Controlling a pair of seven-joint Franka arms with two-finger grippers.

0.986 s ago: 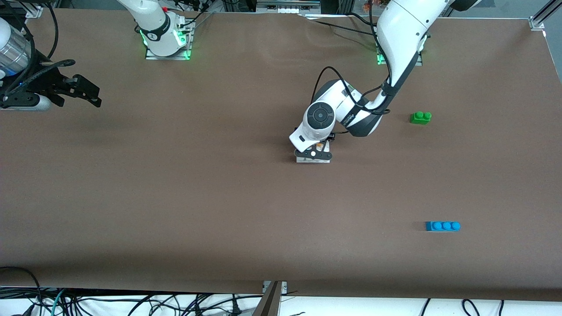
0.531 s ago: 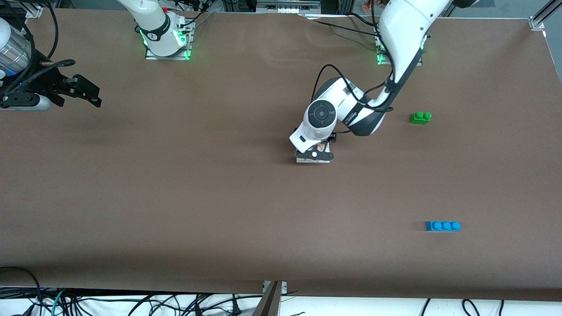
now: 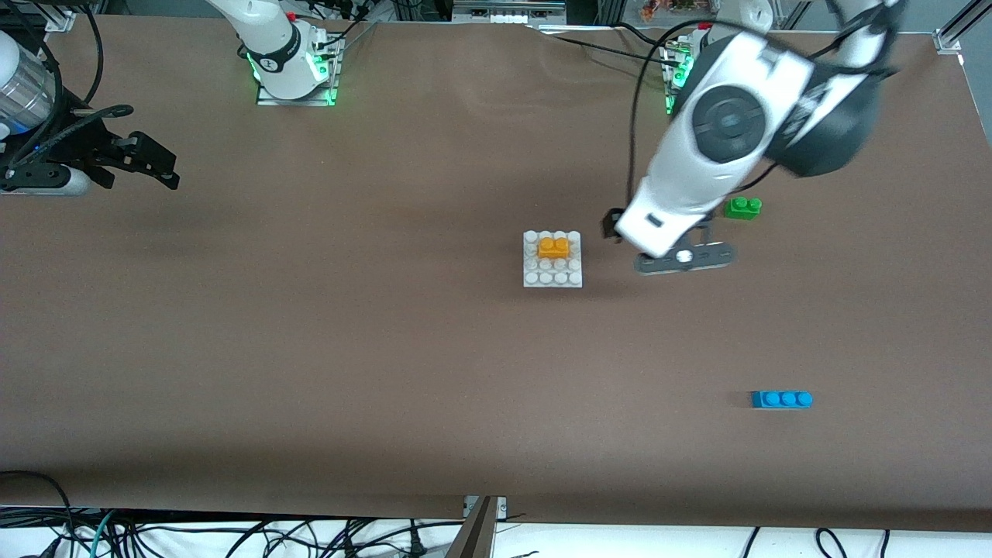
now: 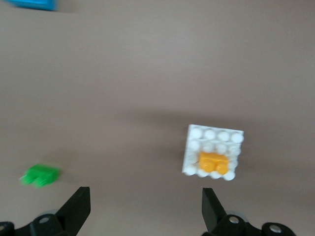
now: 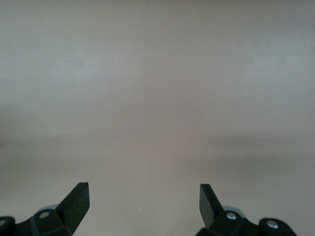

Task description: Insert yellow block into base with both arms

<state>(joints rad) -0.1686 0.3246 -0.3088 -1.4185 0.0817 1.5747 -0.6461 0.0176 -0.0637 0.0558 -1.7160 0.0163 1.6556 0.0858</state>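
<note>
The yellow block (image 3: 554, 247) sits on the studs of the white base (image 3: 552, 276), in the row second from the robots' edge, at the middle of the table. Both also show in the left wrist view: the block (image 4: 213, 162) on the base (image 4: 216, 135). My left gripper (image 3: 683, 260) is open and empty, up in the air over bare table between the base and the green brick; its own view (image 4: 145, 206) shows nothing between the fingers. My right gripper (image 3: 164, 172) is open and empty and waits at the right arm's end of the table; its view (image 5: 143, 204) shows only bare table.
A green two-stud brick (image 3: 742, 207) lies toward the left arm's end, also in the left wrist view (image 4: 40, 175). A blue three-stud brick (image 3: 781, 399) lies nearer the front camera, at the edge of the left wrist view (image 4: 32, 4). Brown table surface all round.
My left gripper was down on the base, covering it. It has let go, risen and swung toward the left arm's end, leaving the yellow block on the base. The right arm has not moved.
</note>
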